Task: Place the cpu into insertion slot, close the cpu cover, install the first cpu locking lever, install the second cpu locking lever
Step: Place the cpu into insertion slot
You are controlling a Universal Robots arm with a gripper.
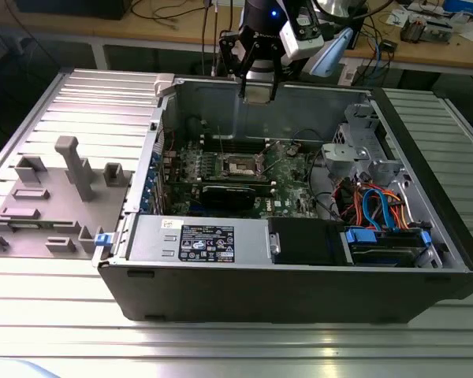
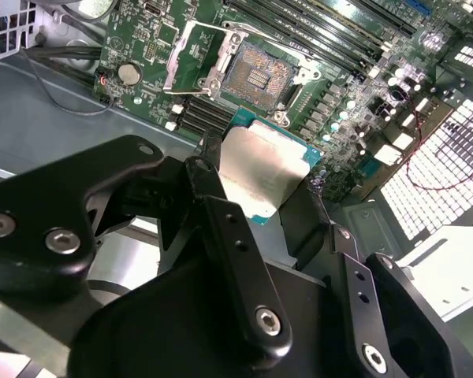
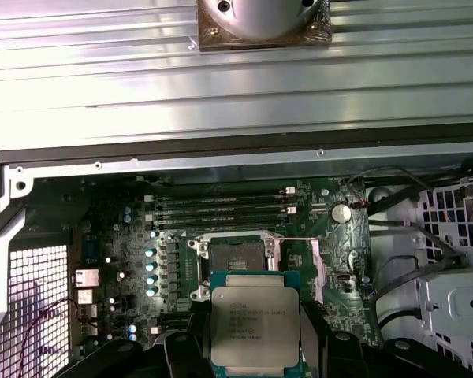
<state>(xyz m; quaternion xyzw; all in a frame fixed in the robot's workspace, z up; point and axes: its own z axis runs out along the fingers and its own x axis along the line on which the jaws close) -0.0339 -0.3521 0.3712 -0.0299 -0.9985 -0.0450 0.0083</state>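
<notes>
My gripper point(image 1: 258, 83) hangs over the back wall of the open computer case, shut on the cpu point(image 1: 258, 94), a small square chip with a pale metal top. In both wrist views the cpu point(image 3: 255, 319) point(image 2: 260, 161) sits between the two black fingers point(image 3: 311, 335), above the green motherboard point(image 1: 292, 177). The insertion slot point(image 1: 240, 165) point(image 3: 235, 256) point(image 2: 258, 76) lies bare on the board, below and apart from the chip. The cpu cover point(image 2: 193, 53) point(image 3: 315, 268) stands flipped open beside the slot.
The case's metal walls point(image 1: 213, 98) ring the board. A long black block point(image 1: 236, 195) and a power supply point(image 1: 197, 240) lie toward the front. A drive cage with orange and blue cables point(image 1: 378, 209) is on the exterior view's right. A grey fixture point(image 1: 71, 181) stands outside on the left.
</notes>
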